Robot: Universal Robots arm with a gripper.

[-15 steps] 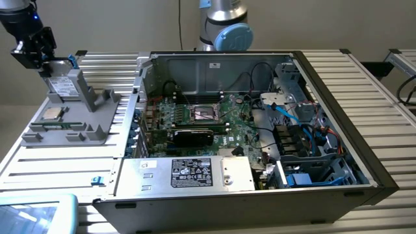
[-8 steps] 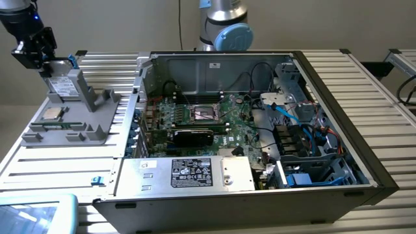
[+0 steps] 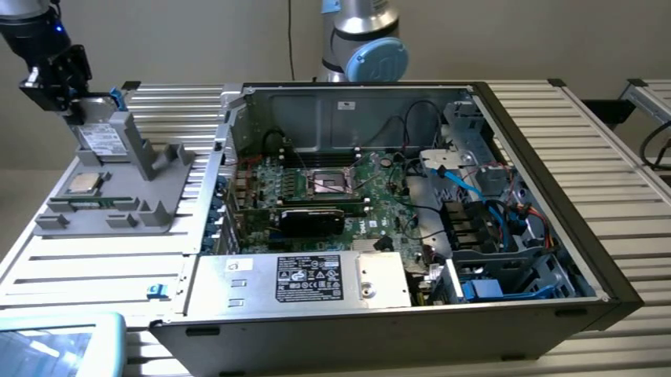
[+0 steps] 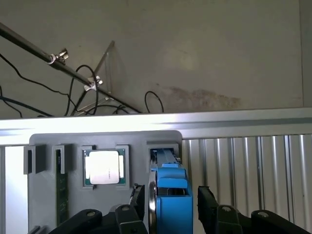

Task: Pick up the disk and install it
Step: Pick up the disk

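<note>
**Jaws wide astride the disk in its holder**

We find the gripper (image 4: 170,192) at the far corner of the slatted table (image 3: 94,259), on the exterior view's left, well apart from the open computer case (image 3: 545,259). It hangs directly over the disk (image 3: 102,140), which stands on edge in a slot of the grey holder (image 3: 157,169), just beside the CPU chip (image 4: 103,167) seated in the same holder.

In the wrist view the jaws stand wide, one of the fingers (image 4: 204,200) on each side of the disk. We see bare space between the blue rail and the finger on one side, so we judge that nothing is gripped.

The disk lies straight ahead of the jaws, between them rather than off to one side. Its thin, blue-railed edge points up at the wrist and runs in line with the fingers, so its two broad faces look toward the pads. In the exterior view the white label faces the camera. We cannot tell for certain whether the long axis stands up or lies along the slot.
</note>
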